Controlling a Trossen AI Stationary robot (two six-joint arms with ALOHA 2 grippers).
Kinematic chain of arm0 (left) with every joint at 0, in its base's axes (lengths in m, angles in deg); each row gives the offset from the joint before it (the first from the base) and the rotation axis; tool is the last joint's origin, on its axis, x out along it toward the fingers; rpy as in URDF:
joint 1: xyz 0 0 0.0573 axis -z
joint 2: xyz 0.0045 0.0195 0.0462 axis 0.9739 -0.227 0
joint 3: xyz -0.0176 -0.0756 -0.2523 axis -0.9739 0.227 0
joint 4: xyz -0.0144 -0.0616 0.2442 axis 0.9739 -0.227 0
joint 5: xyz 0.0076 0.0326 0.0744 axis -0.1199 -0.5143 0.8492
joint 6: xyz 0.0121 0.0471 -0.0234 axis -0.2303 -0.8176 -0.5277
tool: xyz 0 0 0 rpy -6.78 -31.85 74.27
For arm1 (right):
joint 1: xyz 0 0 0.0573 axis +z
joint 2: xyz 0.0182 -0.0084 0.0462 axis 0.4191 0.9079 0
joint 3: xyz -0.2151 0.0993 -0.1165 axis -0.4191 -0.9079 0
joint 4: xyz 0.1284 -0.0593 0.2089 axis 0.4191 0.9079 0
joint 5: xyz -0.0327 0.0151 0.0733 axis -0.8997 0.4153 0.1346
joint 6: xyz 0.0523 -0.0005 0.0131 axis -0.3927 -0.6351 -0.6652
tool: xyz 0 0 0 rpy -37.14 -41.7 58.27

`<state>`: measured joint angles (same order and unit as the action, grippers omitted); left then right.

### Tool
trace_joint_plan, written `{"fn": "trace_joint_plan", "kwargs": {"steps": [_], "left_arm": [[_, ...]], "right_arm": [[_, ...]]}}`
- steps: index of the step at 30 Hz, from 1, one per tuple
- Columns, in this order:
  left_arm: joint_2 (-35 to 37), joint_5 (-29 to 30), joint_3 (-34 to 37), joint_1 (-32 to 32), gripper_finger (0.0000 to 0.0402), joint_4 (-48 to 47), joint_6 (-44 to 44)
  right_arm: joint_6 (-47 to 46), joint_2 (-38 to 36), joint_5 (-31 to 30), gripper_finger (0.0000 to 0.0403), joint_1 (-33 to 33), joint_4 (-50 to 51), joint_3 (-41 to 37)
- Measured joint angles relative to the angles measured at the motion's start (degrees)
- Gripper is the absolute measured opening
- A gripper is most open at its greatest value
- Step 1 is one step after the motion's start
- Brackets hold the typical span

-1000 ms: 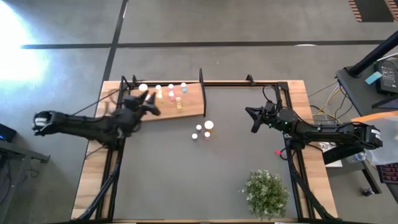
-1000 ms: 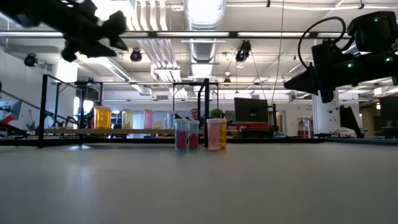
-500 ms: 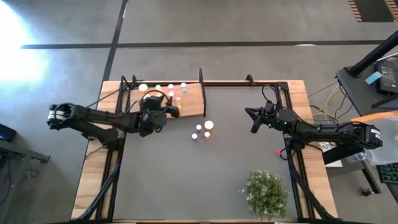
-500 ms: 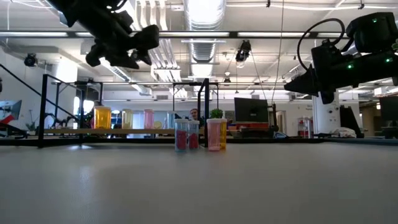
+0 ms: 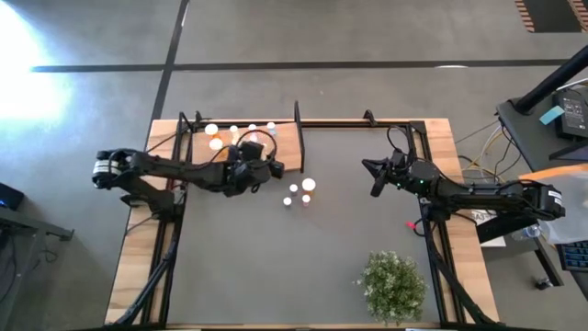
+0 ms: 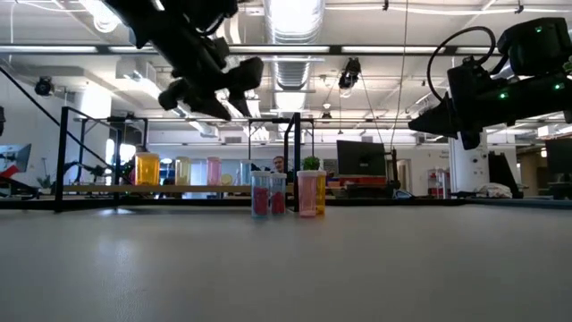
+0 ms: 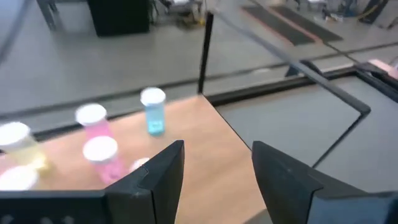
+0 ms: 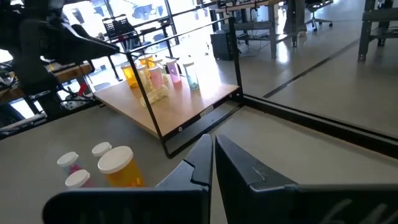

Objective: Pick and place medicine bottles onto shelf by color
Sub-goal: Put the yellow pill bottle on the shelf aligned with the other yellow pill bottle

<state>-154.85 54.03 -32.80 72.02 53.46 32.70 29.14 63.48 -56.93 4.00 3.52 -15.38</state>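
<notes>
Left end effector hung above the front right part of the shelf, fingers apart with nothing between them; in the low view it sat high off the bench, angled down; left wrist view looked past its fingers at the shelf board: a blue bottle near the black upright post, two pink bottles beside it, a yellow one further along.

Right end effector waited over the right half of the bench, well apart from the bottles; fingers together, empty; raised clear of the surface in the low view.

Shelf lay at the back left of the bench; sorted bottles stood in a row along it, orange one at the far left end, then yellow and pink in the low view.

Four bottles stood off the shelf on the grey mat just in front of its right corner: a larger orange one and three small ones, clustered near each other; upright, white caps on.

Green plant stood at the front right of the bench, well apart from everything.
</notes>
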Motion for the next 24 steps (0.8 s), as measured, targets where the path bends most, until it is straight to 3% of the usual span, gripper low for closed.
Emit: {"fn": "trace_joint_plan", "kwargs": {"steps": [4, 14, 20, 24], "left_arm": [[-2.81, -6.10, -2.35, -2.42, 0.0173, -3.55, 4.83], [-6.22, -23.25, -11.62, -7.96, 0.0173, -26.77, 27.31], [-6.43, -28.70, -12.92, -9.49, 0.0173, -33.29, 40.99], [-6.30, -30.57, -13.14, -10.44, 0.0173, -33.44, 42.84]], "right_arm": [[0.01, 0.00, 0.00, 0.0009, 0.00, 0.00, 0.00], [-0.01, 0.00, 0.00, 0.0009, 0.00, 0.00, 0.00], [0.01, 0.00, -0.02, 0.0009, 0.00, -0.02, 0.00], [0.01, 0.00, 0.00, 0.0009, 0.00, -0.02, 0.00]]}}
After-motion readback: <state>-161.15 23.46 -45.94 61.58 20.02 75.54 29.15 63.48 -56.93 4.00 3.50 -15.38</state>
